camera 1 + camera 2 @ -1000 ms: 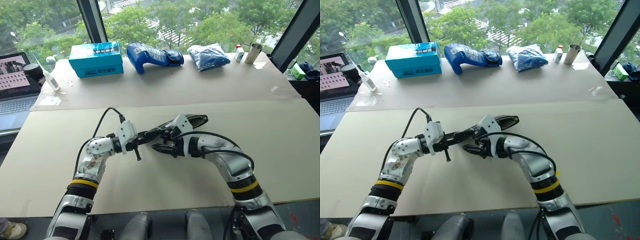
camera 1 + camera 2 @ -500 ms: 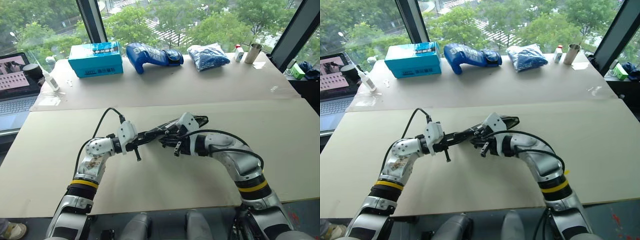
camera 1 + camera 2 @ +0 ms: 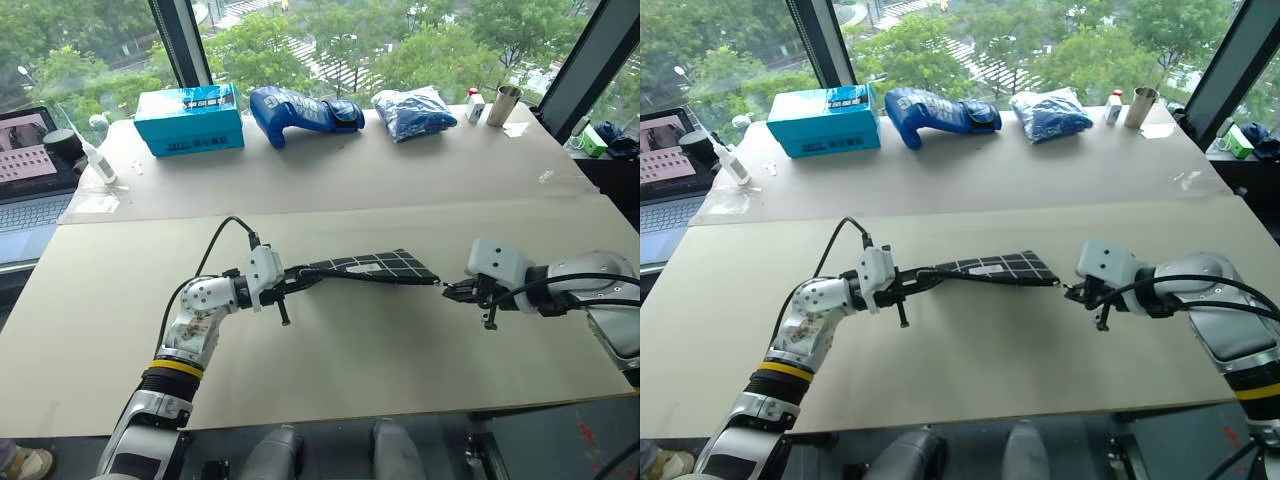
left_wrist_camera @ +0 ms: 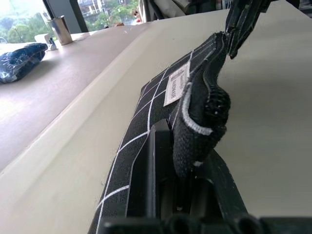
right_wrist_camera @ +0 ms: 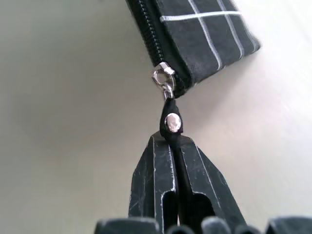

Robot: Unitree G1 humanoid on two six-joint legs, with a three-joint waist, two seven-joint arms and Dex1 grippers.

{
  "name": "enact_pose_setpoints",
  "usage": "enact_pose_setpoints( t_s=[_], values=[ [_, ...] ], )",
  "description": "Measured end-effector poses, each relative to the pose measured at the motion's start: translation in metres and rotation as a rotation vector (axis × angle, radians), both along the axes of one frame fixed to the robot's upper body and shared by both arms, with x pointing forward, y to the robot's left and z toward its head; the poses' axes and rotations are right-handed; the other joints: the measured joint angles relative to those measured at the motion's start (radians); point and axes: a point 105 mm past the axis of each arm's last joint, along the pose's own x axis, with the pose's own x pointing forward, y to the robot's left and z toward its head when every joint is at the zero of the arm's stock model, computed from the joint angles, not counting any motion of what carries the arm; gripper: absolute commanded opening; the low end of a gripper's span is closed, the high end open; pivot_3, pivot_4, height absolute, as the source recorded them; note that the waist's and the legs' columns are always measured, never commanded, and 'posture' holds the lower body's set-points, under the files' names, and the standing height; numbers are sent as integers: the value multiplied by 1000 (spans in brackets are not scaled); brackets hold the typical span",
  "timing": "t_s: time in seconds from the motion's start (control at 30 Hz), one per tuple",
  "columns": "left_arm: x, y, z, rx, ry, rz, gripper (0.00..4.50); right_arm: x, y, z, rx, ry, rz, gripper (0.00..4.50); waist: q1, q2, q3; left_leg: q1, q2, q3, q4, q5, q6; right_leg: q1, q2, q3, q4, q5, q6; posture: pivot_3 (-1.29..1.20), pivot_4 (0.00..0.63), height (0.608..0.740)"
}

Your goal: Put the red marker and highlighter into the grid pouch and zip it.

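Up close, right wrist view: right gripper [image 5: 171, 141] pinching zipper pull [image 5: 170, 123]; left gripper [image 4: 178, 161] clamps grid pouch [image 4: 161, 112]

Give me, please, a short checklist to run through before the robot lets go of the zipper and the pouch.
1. Right hand shut on the zipper pull: ok.
2. Left hand shut on the other end of the pouch: ok.
3. Slider at the pouch's end corner, zipper closed along the stretch in the right wrist view: ok.
4. Zipper closed along its whole length: cannot tell.
5. Marker and highlighter inside: cannot tell, the pouch hides its contents.
6. Bare table under the pouch for setting it down: ok.
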Motion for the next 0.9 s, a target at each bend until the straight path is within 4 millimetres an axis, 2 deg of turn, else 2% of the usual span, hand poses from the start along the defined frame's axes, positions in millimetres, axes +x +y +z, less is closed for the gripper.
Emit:
enact_pose_setpoints(
  t_s=[0.07,0.13,0.17,0.23,0.33,0.4,0.5,0.6,0.63,0.67,0.77,0.9],
  values=[
    [-1,-2,0,2,0,-9,0,1,-4,1,-3,-13,16,28,2,0,0,0,0,0,0,0,0,1,0,0,-1,0,0,0,150,740],
    [-1,-3,0,2,-2,-12,0,4,-5,3,7,-34,21,669,4,0,0,0,-1,0,1,0,0,1,-1,0,-1,0,0,0,150,740],
    [0,-1,0,1,1,-4,0,7,-5,5,26,-47,8,809,3,0,0,0,0,-1,1,0,0,1,0,0,-1,0,0,0,150,740],
    [4,8,-1,3,4,27,0,16,-10,13,105,-72,-61,1494,4,0,0,0,0,-2,1,0,0,1,0,0,-1,0,0,0,150,740],
    [5,11,-1,5,4,30,0,15,5,16,226,-45,-68,2471,6,0,0,0,0,-4,1,0,0,1,-1,0,-1,0,0,0,150,740],
    [4,7,0,6,-6,7,0,7,11,11,305,34,-85,2471,10,-1,0,-1,0,-5,1,0,0,1,-1,0,-1,0,0,0,150,740],
    [4,6,0,22,-14,-28,0,-4,-1,10,422,133,-155,2471,25,0,0,-2,-1,-6,3,0,1,1,-2,0,-2,1,0,0,150,740],
    [4,5,-1,51,-32,-72,0,-13,-29,30,499,103,-244,2471,35,0,0,-3,-2,-6,3,0,1,2,-2,0,-3,1,1,0,150,740],
    [6,5,-3,69,-43,-93,0,-19,-39,42,530,73,-273,2471,35,0,0,-2,-2,-6,3,0,1,2,-1,0,-3,1,0,0,150,740],
    [6,6,-4,86,-52,-107,0,-24,-43,50,564,61,-278,2471,36,0,0,-2,-1,-5,3,-1,1,2,-1,-2,-3,1,0,0,150,740],
    [8,4,-8,145,-97,-169,0,-44,-45,59,612,47,-278,2471,32,0,0,-1,0,-3,2,-2,3,3,0,-1,-3,1,-1,0,150,740],
    [13,-2,-3,188,-162,-259,0,-62,-39,45,653,44,-312,2471,31,-1,1,-1,-1,-3,3,-4,7,4,-1,-2,-4,2,0,0,150,740]
  ],
)
